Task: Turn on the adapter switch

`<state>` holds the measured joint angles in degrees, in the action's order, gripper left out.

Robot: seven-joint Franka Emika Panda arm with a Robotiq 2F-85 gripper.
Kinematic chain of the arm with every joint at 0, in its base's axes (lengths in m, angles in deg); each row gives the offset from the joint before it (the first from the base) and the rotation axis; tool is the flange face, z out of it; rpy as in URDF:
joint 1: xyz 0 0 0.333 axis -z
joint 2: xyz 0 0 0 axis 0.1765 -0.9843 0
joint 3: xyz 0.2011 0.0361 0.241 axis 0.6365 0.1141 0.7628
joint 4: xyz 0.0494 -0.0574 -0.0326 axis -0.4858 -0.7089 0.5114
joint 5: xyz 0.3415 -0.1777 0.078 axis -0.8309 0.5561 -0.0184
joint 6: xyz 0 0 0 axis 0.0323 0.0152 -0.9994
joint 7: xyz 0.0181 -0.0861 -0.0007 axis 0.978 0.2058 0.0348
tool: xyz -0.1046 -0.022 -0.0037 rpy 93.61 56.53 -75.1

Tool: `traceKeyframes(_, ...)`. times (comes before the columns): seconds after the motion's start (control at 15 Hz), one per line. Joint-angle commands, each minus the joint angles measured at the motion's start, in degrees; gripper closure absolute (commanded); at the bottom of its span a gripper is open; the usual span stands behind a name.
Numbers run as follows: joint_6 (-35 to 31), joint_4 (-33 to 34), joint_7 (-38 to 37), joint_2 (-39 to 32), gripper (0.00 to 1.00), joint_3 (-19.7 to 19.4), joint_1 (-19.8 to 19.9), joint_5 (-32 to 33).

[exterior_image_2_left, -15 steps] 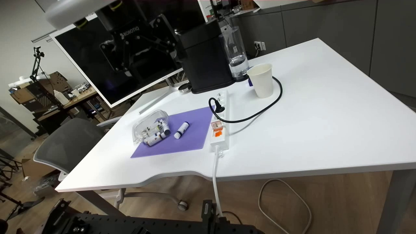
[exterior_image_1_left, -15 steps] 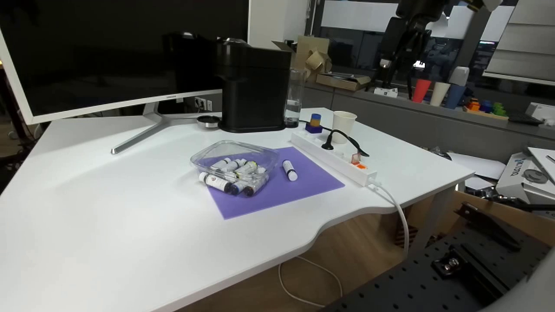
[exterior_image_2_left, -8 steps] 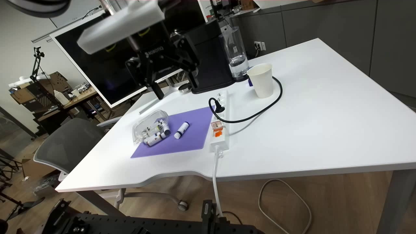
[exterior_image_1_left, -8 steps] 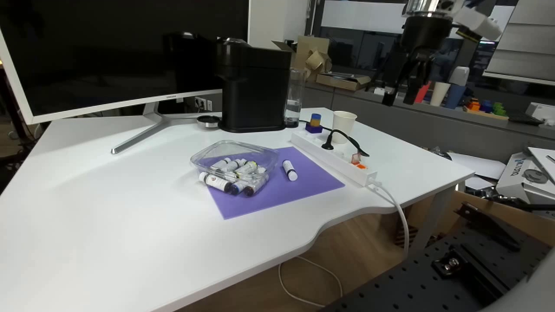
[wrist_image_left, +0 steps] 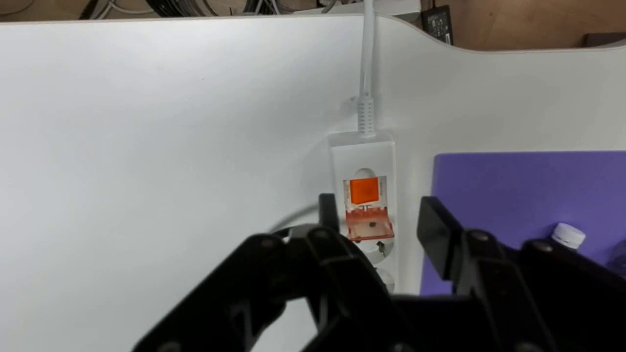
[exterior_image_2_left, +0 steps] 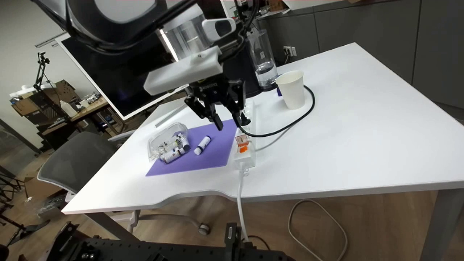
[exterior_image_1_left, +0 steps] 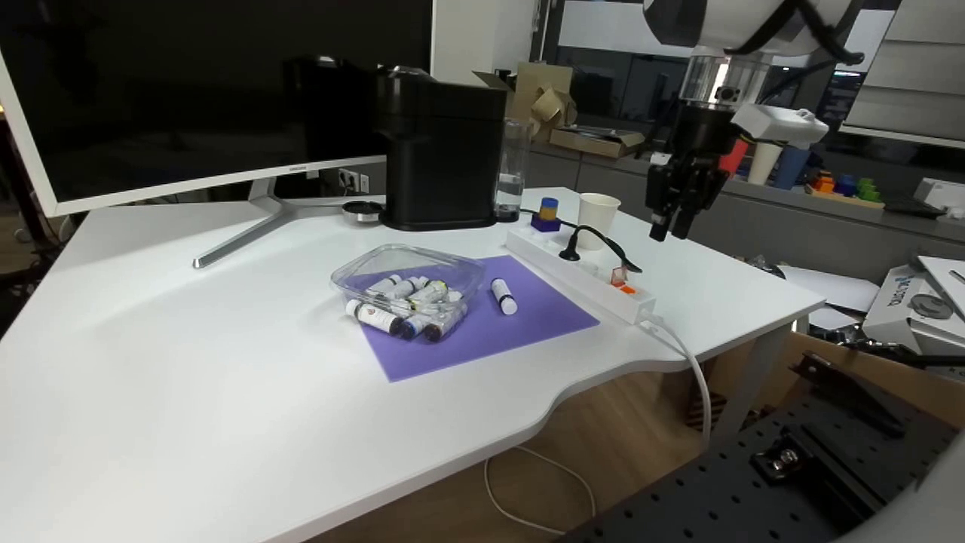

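Note:
The adapter (wrist_image_left: 363,155) is a narrow white power strip lying on the white table, seen in both exterior views (exterior_image_1_left: 577,280) (exterior_image_2_left: 245,158). Near its cable end sits the orange switch (wrist_image_left: 364,190), uncovered, with a clear reddish flap (wrist_image_left: 370,227) folded back beside it. My gripper (exterior_image_2_left: 228,122) hangs above the strip, fingers pointing down, apart from it. In the wrist view the fingers (wrist_image_left: 328,211) straddle the strip's width with a gap between them and nothing held. The switch lies slightly ahead of the fingertips there. Part of the strip is hidden behind the gripper.
A black plug and its cable (exterior_image_2_left: 279,134) rise from the strip, close to a white paper cup (exterior_image_2_left: 291,90). Beside the strip, a purple mat (exterior_image_1_left: 482,343) bears a white tube (exterior_image_1_left: 503,296) and a clear box (exterior_image_1_left: 407,260) of tubes. A black machine (exterior_image_1_left: 445,151) stands behind.
From high up, my gripper has come down over the table toward the strip. Its fingers have drawn closer together but still stand apart. The objects on the table have not moved.

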<state>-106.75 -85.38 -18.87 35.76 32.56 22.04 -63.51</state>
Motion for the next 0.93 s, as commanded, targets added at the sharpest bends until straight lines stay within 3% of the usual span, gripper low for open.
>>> traceKeyframes(0.0,-3.07,4.28,-0.06,-6.82,0.81,3.78,2.57,-0.58)
traceKeyframes(0.2,-4.91,5.44,-0.34,-9.64,0.99,6.74,3.97,0.89)
traceKeyframes(0.87,-6.8,7.52,-0.76,-13.85,1.0,10.36,6.46,4.61)
